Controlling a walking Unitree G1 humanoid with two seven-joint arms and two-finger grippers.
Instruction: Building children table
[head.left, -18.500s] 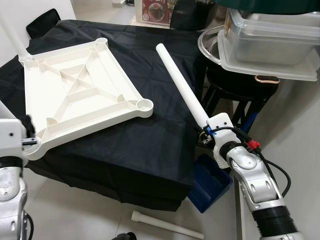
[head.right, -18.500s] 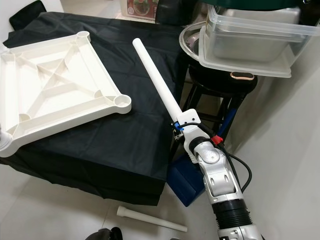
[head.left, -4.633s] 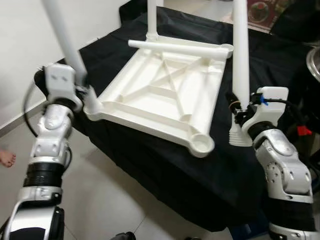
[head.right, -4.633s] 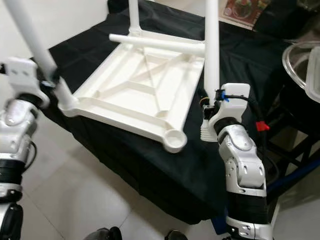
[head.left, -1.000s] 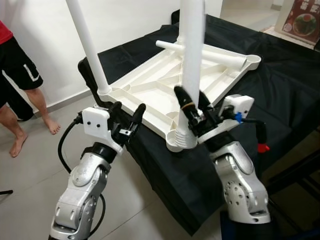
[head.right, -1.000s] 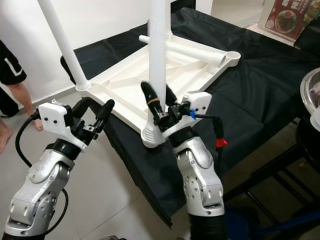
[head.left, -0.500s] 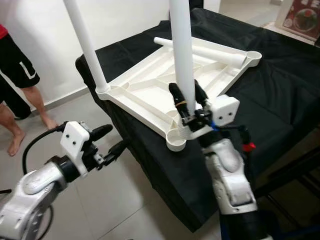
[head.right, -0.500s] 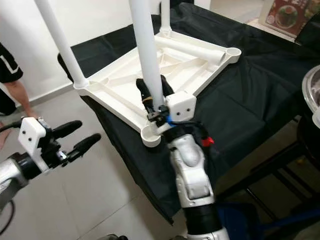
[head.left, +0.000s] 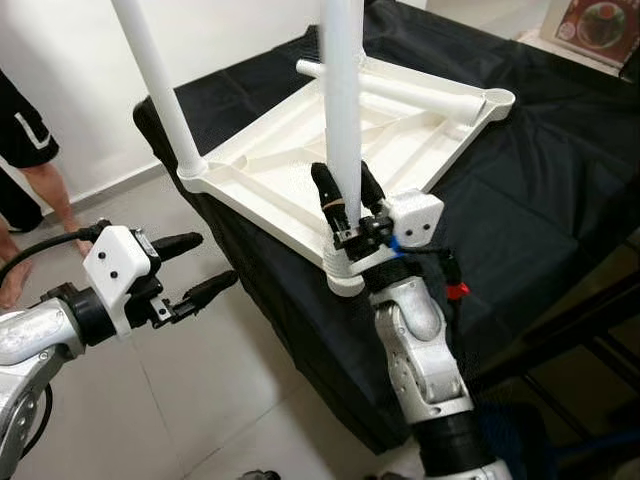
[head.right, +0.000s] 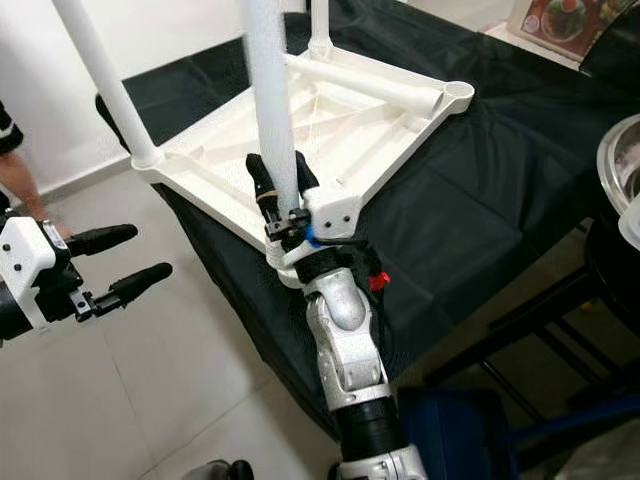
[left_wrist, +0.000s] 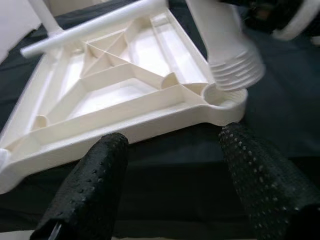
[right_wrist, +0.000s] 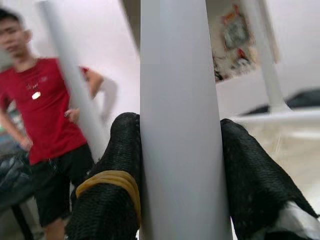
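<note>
The white tabletop (head.left: 262, 170) lies upside down on a black-draped table (head.left: 540, 170). My right gripper (head.left: 342, 178) is shut on a white leg (head.left: 340, 90), held upright with its threaded end (left_wrist: 231, 70) right over the near corner socket (left_wrist: 220, 99). In the right wrist view the leg (right_wrist: 180, 120) stands between both fingers (right_wrist: 112, 170). Another leg (head.left: 160, 95) stands in the left corner, a third (head.right: 318, 25) at the far corner, and one more (head.left: 400, 88) lies across the top. My left gripper (head.left: 215, 258) hangs open over the floor, left of the table.
A person (head.left: 25, 140) in a red shirt and black shorts stands on the tiled floor to the left. A metal bowl on a black stool (head.right: 622, 175) is at the right, with a blue box (head.right: 455, 425) on the floor beside it.
My left gripper has drawn back from the table edge to over the floor. The held leg has tipped closer to upright above the near corner socket.
</note>
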